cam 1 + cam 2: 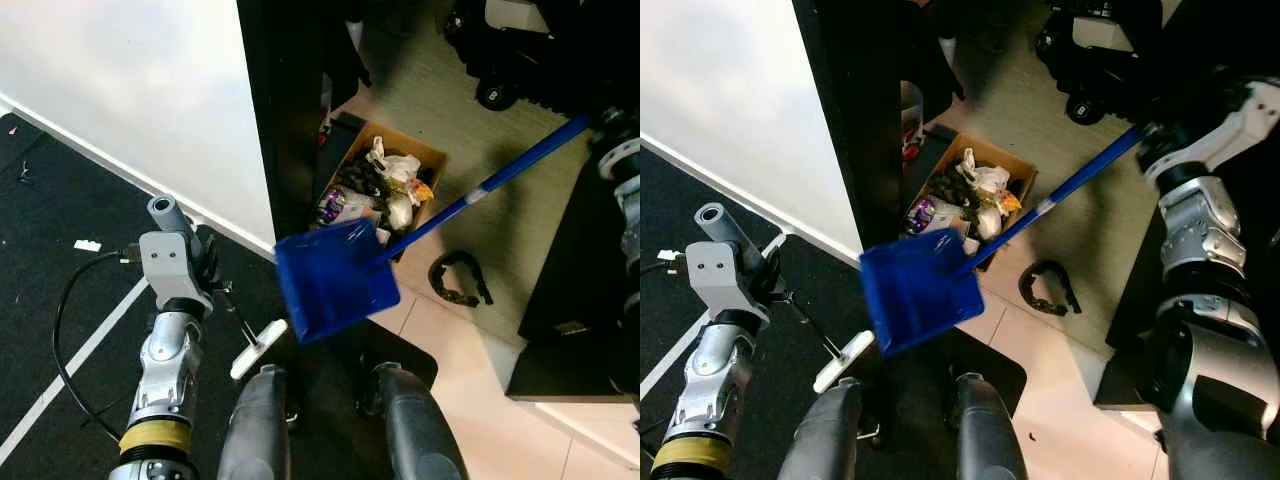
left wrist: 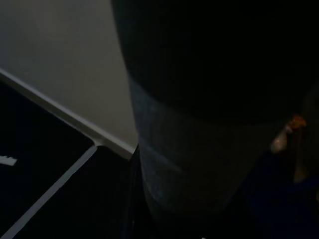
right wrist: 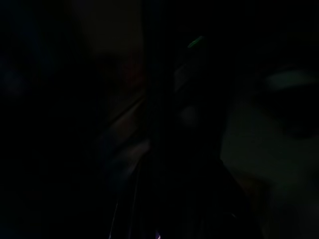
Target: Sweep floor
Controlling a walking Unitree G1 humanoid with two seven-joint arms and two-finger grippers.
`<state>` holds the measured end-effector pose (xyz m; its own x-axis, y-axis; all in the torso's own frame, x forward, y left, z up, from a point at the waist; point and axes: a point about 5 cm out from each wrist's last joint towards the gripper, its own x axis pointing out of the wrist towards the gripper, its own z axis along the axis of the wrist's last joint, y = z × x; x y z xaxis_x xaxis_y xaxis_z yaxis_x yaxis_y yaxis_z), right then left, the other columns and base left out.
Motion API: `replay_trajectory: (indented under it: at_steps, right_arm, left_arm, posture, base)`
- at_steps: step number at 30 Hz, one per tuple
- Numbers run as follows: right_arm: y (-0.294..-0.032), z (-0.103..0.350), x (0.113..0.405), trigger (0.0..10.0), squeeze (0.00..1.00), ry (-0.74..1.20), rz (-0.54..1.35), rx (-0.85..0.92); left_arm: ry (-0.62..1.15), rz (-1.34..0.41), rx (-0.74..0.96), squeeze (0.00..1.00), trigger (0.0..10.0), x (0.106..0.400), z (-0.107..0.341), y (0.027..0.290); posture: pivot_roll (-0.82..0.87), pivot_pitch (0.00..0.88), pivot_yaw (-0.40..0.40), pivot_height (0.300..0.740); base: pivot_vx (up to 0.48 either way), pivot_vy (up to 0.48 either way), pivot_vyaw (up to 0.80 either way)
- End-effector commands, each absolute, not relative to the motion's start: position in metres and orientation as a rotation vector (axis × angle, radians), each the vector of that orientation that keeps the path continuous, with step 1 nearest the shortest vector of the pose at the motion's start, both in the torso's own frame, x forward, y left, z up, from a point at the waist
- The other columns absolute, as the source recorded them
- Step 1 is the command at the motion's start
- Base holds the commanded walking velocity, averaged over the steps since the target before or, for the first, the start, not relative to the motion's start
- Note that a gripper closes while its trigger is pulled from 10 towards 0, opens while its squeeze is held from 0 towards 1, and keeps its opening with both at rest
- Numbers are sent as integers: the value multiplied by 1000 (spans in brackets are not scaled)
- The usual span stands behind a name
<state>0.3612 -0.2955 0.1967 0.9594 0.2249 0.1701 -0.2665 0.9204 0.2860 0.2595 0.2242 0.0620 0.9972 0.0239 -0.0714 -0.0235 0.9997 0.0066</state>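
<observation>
1. You had the blue dustpan up off the floor on its long blue handle, pan hanging just in front of the cardboard box of trash.
2. Right claw sat at the handle's top end; I judged it clamped on, but fingers weren't clear, so cannot tell.
3. Left claw was low by a white-headed tool; grip unclear.
4. You needed to lower the empty pan to the floor, in front of the box.
</observation>
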Motion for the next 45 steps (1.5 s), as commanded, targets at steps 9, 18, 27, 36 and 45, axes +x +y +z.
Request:
replay_trajectory:
  at_steps: [9,18,27,36,45]
  right_arm:
    - [-317,174,343,10000,0,88,257,170]
    - [-325,129,332,10000,0,86,-163,224]
    - [-303,83,315,10000,0,107,-312,300]
    - [-302,68,306,10000,0,151,-423,277]
    - [-310,77,309,10000,0,152,-384,244]
  left_arm:
    - [113,44,40,0,10000,252,57,235]
    - [158,91,79,0,10000,260,51,232]
    - [140,35,134,0,10000,281,58,217]
    - [58,47,147,0,10000,291,69,213]
    - [87,62,152,0,10000,289,62,218]
  posture:
    - [59,150,-73,740]
    - [49,139,-66,740]
    - [48,126,-46,740]
    - [44,114,-37,740]
    - [38,107,-39,740]
  base:
    - [0,0,0]
    - [0,0,0]
    - [0,0,0]
    - [0,0,0]
    - [0,0,0]
